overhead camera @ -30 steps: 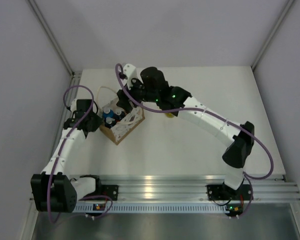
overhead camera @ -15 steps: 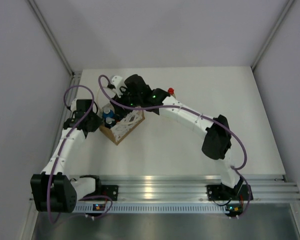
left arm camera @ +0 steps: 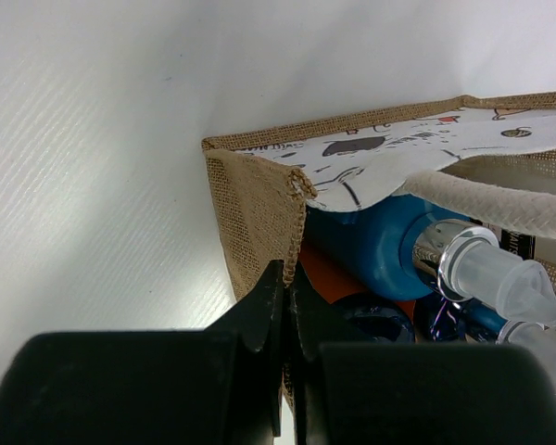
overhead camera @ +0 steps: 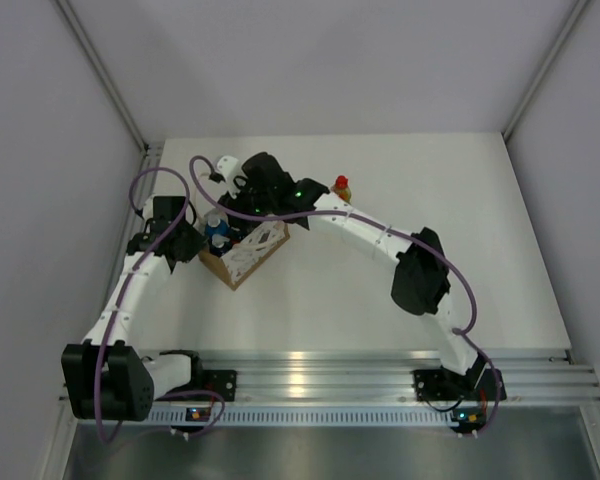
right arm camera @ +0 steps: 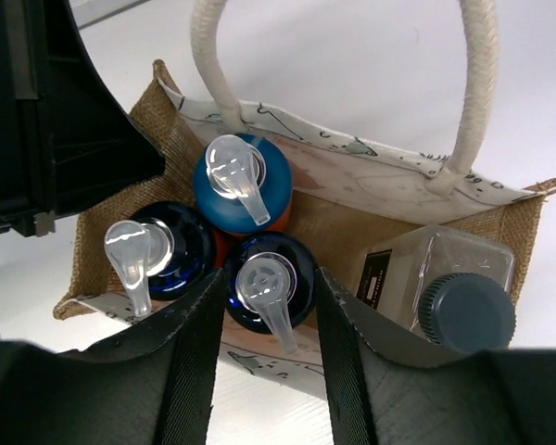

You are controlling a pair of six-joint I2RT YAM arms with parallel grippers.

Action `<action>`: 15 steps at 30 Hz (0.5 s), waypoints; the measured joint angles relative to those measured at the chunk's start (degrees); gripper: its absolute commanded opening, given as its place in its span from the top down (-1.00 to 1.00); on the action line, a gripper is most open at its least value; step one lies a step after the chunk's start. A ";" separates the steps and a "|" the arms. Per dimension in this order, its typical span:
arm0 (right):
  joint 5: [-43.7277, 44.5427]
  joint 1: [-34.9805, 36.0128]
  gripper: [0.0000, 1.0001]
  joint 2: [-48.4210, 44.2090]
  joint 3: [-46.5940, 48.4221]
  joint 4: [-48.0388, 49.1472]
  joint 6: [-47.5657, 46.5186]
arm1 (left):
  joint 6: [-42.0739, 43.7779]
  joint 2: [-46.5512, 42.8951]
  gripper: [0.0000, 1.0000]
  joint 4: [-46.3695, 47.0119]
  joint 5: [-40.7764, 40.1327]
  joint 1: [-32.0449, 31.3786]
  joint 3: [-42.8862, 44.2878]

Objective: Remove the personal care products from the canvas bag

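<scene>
At the left, the left gripper (left arm camera: 285, 273) is pinching the rim of the canvas bag (left arm camera: 250, 209), fingers pressed together on the weave. Three blue pump bottles (right arm camera: 224, 199) and a flat clear bottle (right arm camera: 403, 269) are standing inside the bag. The right gripper (right arm camera: 269, 283) is straddling the nearest blue bottle (right arm camera: 292, 260), fingers hugging its sides; whether they are squeezing, I cannot tell. Farther right, a yellow bottle (overhead camera: 341, 188) is standing on the table (overhead camera: 460, 230).

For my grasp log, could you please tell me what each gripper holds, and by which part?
Left gripper pinches the canvas bag by a top corner. Right gripper straddles a pump bottle at its body; whether it grips cannot be told.
</scene>
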 measured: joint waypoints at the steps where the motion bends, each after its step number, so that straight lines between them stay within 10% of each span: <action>1: -0.04 0.00 0.18 0.39 0.11 0.04 -0.02 | 0.07 0.04 1.00 -0.04 0.02 0.00 0.04; 15: -0.35 -0.02 0.81 2.21 0.59 0.24 -0.33 | 0.20 0.20 1.00 -0.24 0.26 0.00 0.24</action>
